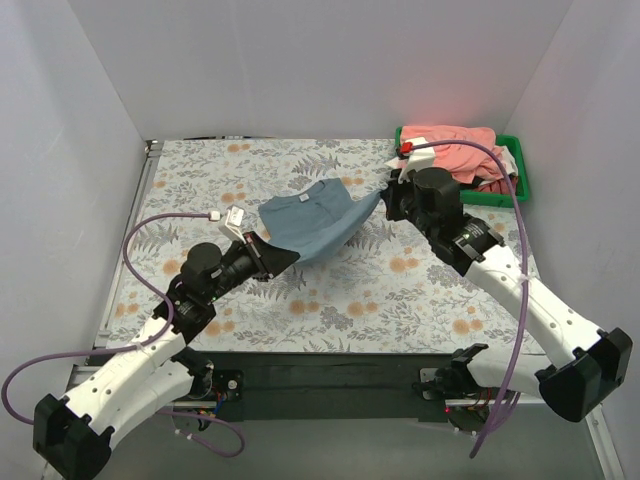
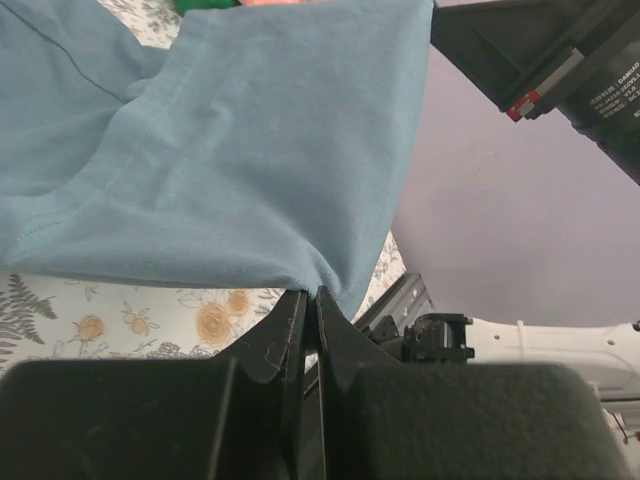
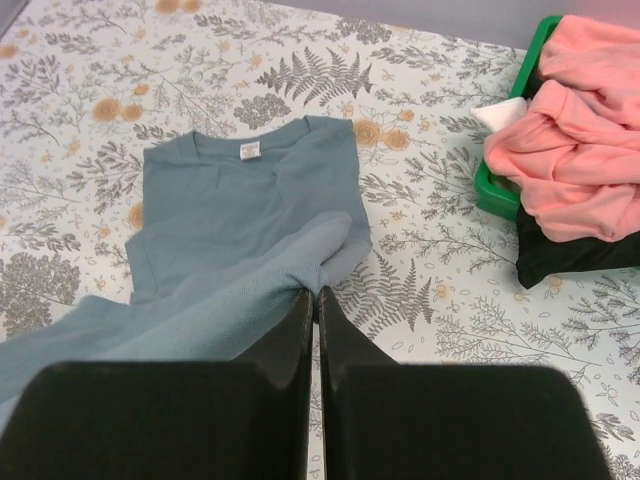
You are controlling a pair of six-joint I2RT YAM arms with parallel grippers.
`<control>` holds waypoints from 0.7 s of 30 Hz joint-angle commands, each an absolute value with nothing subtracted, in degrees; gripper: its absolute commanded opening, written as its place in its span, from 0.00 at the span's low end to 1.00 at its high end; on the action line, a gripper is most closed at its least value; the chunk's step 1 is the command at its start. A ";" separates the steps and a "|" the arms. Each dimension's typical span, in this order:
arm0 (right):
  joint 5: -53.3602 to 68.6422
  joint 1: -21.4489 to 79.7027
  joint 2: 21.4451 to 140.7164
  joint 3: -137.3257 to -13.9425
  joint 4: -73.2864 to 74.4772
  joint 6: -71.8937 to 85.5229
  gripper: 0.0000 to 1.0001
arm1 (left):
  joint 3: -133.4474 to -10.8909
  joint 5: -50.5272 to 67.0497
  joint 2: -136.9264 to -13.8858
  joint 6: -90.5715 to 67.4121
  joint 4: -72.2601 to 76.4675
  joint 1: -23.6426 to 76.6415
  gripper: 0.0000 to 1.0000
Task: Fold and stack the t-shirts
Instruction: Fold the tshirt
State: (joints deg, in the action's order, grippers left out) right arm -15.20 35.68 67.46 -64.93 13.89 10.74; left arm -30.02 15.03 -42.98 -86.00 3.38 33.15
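A dusty grey-blue t-shirt (image 1: 312, 222) hangs stretched between my two grippers above the floral table cover; its collar end rests on the cover. My left gripper (image 1: 268, 250) is shut on a lower corner of the grey-blue t-shirt (image 2: 230, 140), with the cloth pinched at the tips (image 2: 312, 296). My right gripper (image 1: 386, 197) is shut on the other corner of the grey-blue t-shirt (image 3: 230, 215), pinched at the tips (image 3: 316, 290). Salmon-pink t-shirts (image 1: 462, 152) lie piled in a green bin (image 1: 522, 172) at the back right, with a white piece (image 3: 500, 112) and a black piece (image 3: 570, 256).
The grey floral-print table cover (image 1: 400, 290) spreads over the table. White walls close in the back and both sides. A metal rail (image 1: 128, 235) runs along the table's left edge. The green bin stands right of my right gripper.
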 commanded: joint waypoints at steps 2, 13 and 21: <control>-18.72 35.60 62.76 -65.74 13.09 10.81 0.01 | -32.08 17.67 -41.13 -87.36 3.95 34.71 0.00; -21.71 35.07 69.25 -68.46 11.08 8.97 0.01 | -28.57 13.27 -47.37 -87.89 12.03 35.33 0.00; -20.74 33.40 77.95 -72.94 8.97 7.91 0.01 | -26.81 9.94 -51.06 -88.59 16.52 35.42 0.00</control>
State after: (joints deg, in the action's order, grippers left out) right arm -19.31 34.26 77.14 -68.20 14.46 9.21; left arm -27.11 12.21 -51.55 -88.44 12.49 35.11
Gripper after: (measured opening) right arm 0.023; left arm 0.031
